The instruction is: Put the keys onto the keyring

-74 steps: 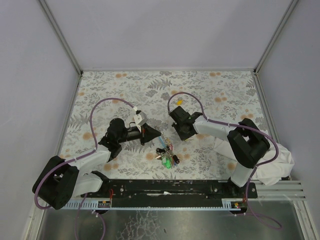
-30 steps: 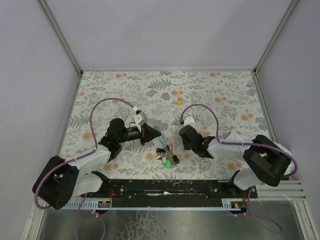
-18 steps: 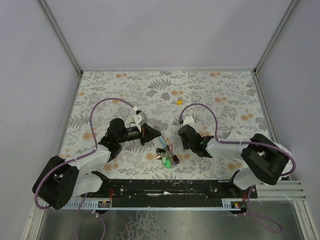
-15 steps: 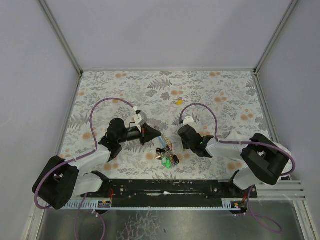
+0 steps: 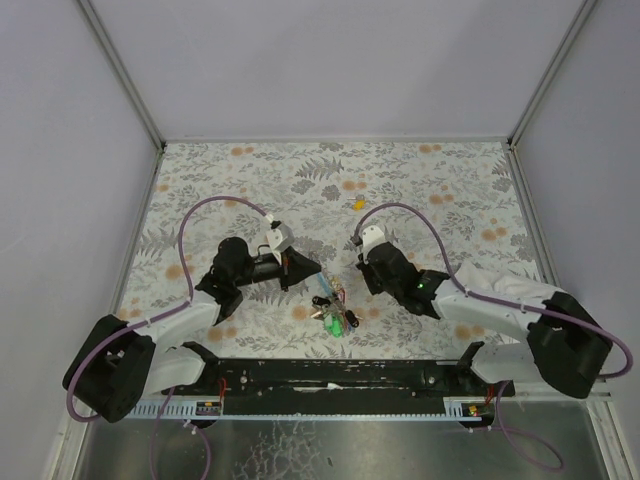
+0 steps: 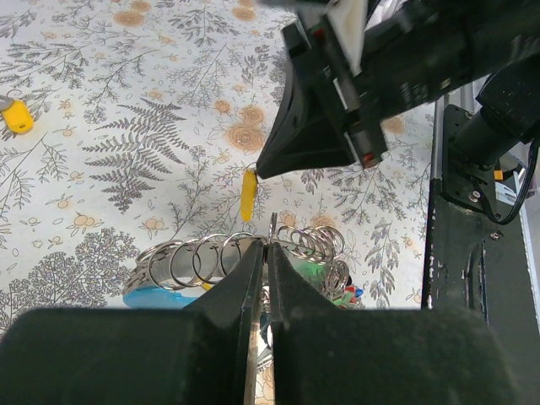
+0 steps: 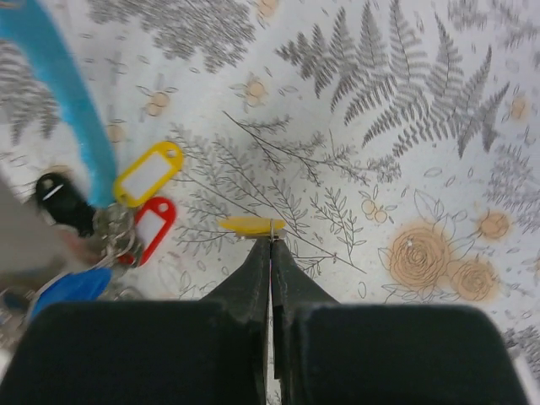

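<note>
Midway: the right gripper (image 7: pixel 270 242) pinches a yellow key (image 7: pixel 251 224) just beside the keyring (image 6: pixel 272 224), itself clamped in the left gripper (image 6: pixel 268 251); a second key (image 5: pixel 357 203) lies well beyond the keyring, not yet threaded.

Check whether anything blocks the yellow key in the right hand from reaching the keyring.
Nothing visible does. The yellow key hangs from the right hand just short of the keyring pinched by the left hand, with only bare tablecloth showing between them.
</note>
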`<state>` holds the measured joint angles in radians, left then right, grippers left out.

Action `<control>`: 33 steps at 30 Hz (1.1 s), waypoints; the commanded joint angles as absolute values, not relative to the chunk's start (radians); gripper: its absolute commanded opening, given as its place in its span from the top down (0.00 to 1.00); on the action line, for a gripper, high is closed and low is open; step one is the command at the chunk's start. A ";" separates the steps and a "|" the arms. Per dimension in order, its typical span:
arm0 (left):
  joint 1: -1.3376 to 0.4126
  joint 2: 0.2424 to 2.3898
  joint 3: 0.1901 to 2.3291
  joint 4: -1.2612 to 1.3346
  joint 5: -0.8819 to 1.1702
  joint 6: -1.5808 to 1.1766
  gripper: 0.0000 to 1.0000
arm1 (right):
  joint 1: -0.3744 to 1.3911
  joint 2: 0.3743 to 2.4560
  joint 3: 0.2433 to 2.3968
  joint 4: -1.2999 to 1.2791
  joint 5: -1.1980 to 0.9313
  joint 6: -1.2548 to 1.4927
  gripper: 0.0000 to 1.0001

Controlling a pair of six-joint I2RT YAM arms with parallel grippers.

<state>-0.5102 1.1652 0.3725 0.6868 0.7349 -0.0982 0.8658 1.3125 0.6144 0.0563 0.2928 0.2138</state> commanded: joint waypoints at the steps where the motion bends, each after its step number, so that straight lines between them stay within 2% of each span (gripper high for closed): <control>1: -0.517 1.139 0.359 0.679 0.722 -0.066 1.00 | 0.873 1.181 0.673 -0.003 0.175 0.035 0.98; 7: -0.518 1.134 0.358 0.676 0.728 -0.057 1.00 | 0.874 1.053 0.721 -0.085 0.072 -0.028 1.00; 17: -0.517 1.106 0.349 0.678 0.766 -0.025 1.00 | 0.874 1.033 0.805 -0.190 -0.144 -0.205 1.00; 26: -0.519 1.127 0.354 0.689 0.857 0.010 1.00 | 0.874 1.099 0.880 -0.247 -0.350 -0.381 1.00; 33: -0.524 1.134 0.351 0.689 0.896 0.050 1.00 | 0.875 1.156 0.906 -0.239 -0.393 -0.468 1.00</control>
